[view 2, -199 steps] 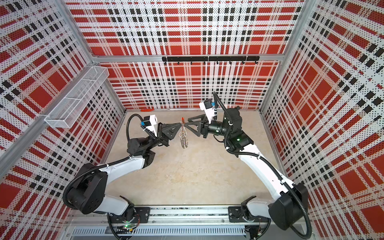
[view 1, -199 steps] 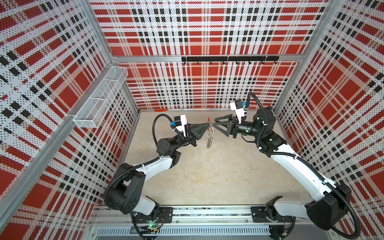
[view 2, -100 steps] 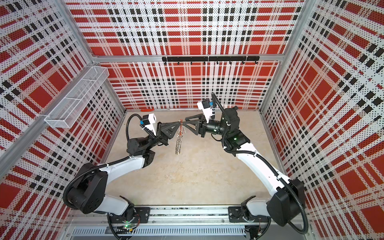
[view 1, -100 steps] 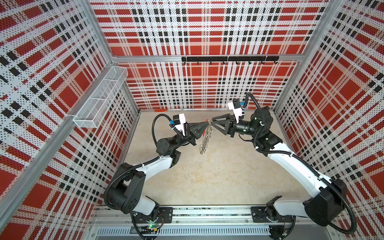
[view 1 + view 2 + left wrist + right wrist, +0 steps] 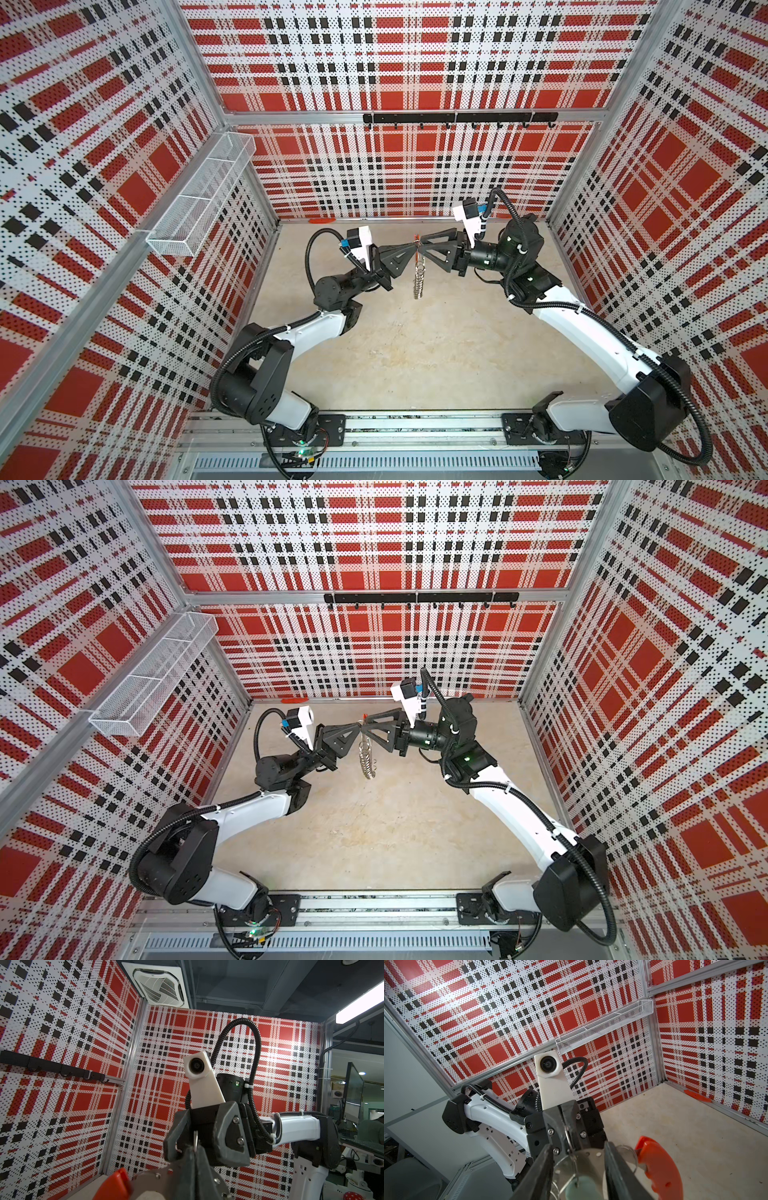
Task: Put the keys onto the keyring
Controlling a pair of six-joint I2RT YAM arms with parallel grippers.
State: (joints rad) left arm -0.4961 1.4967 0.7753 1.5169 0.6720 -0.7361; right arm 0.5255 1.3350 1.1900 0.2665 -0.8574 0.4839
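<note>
Hanging in the air above the bare surface (image 5: 415,353), the keyring (image 5: 417,278) is at the place where the two arms meet, near the back wall in both top views. The left end effector (image 5: 409,248) is fully closed on a thin wire loop (image 5: 566,1132) at the top of the bundle. The right end effector (image 5: 422,246) has its jaws half apart. Whether it presses anything I cannot tell.

I judge the task to be in its middle. Both things are lifted and brought together. The joining of keys to hoop is not confirmed, and releasing remains.

The keyring's long axis is vertical, pointing down to the surface, with the red section (image 5: 658,1167) uppermost and its thin edge toward the top views.
</note>
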